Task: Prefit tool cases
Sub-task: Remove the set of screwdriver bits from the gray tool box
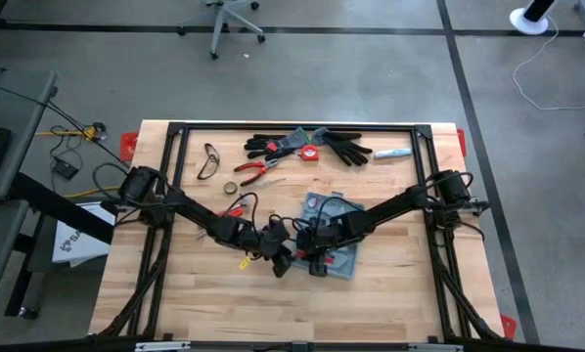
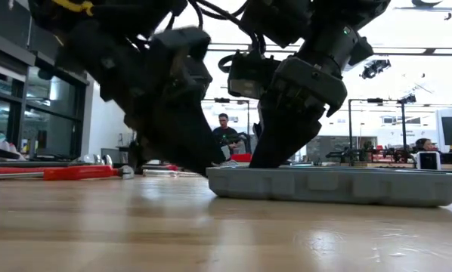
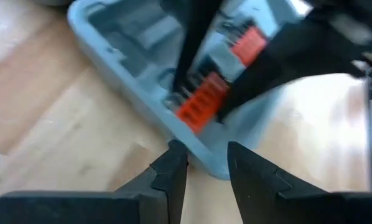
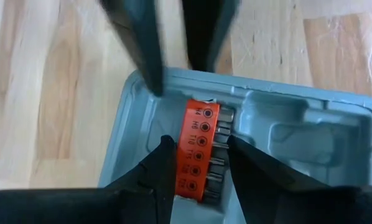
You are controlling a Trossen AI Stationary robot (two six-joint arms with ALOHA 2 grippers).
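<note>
Right gripper (image 4: 198, 165): my fingers straddle the orange bit holder (image 4: 197, 149) seated in the open tool case (image 4: 285, 134), one finger on each long side of the holder, jaws part-way open and close against its sides; I cannot tell whether they press on it or merely flank it. Bit holder: a row of marked sockets on its face, metal bit ends projecting from one edge, seated in a moulded recess at one end of the case. Tool case: grey-blue, rounded corners, lying flat on the wooden surface (image 1: 390, 293), lid side up and open. Left gripper (image 3: 206, 163): my fingers are part-way open with a clear gap between them and nothing in it, positioned just outside the case wall at the corner nearest the bit holder; the tips are close to the rim, and contact with it cannot be confirmed. In the level view both grippers come down at the same end of the case, the right one (image 2: 275, 155) over its interior, the left one (image 2: 188, 162) at its edge. Behind the case, toward the far edge of the surface: black gloves (image 1: 317, 147), red-handled pliers (image 1: 251, 171), safety glasses (image 1: 208, 159), a roll of tape (image 1: 231, 187). A person (image 2: 224, 132) is visible in the room beyond the case.
</note>
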